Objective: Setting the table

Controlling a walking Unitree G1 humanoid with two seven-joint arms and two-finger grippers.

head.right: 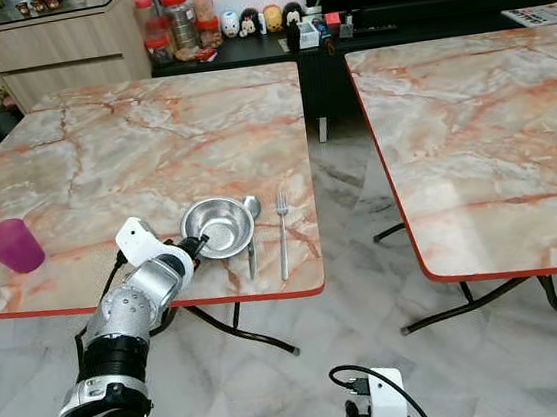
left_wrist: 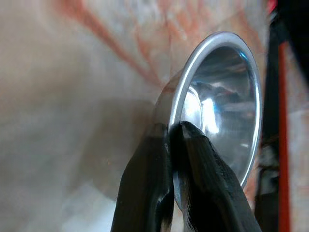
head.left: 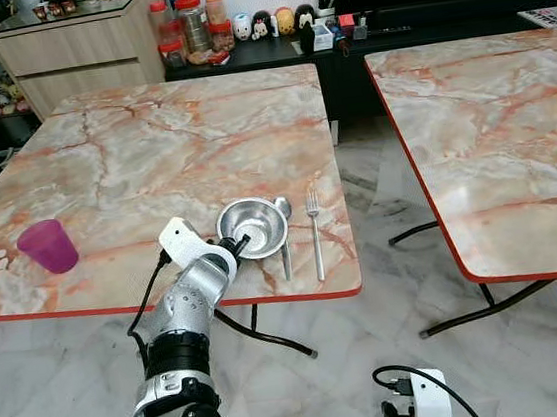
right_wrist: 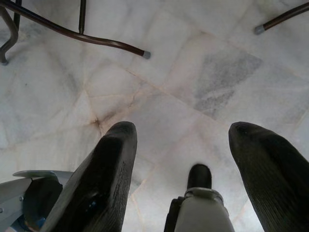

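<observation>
A steel bowl [head.left: 251,226] sits near the front edge of the left marble table [head.left: 153,162]. My left gripper [head.left: 235,245] is shut on the bowl's near rim; in the left wrist view its black fingers [left_wrist: 193,188] pinch the rim [left_wrist: 181,104] from both sides. A spoon [head.left: 283,230] lies against the bowl's right side, and a fork [head.left: 315,233] lies just right of the spoon. A purple cup [head.left: 48,245] stands upright at the table's front left. My right gripper [right_wrist: 181,166] hangs low over the floor, open.
A second marble table [head.left: 496,133] stands to the right across a gap of tiled floor [head.left: 368,289]. A wooden cabinet [head.left: 79,45] and a dark counter with jars and figurines [head.left: 238,27] line the far wall. Table legs [right_wrist: 82,36] cross the floor below.
</observation>
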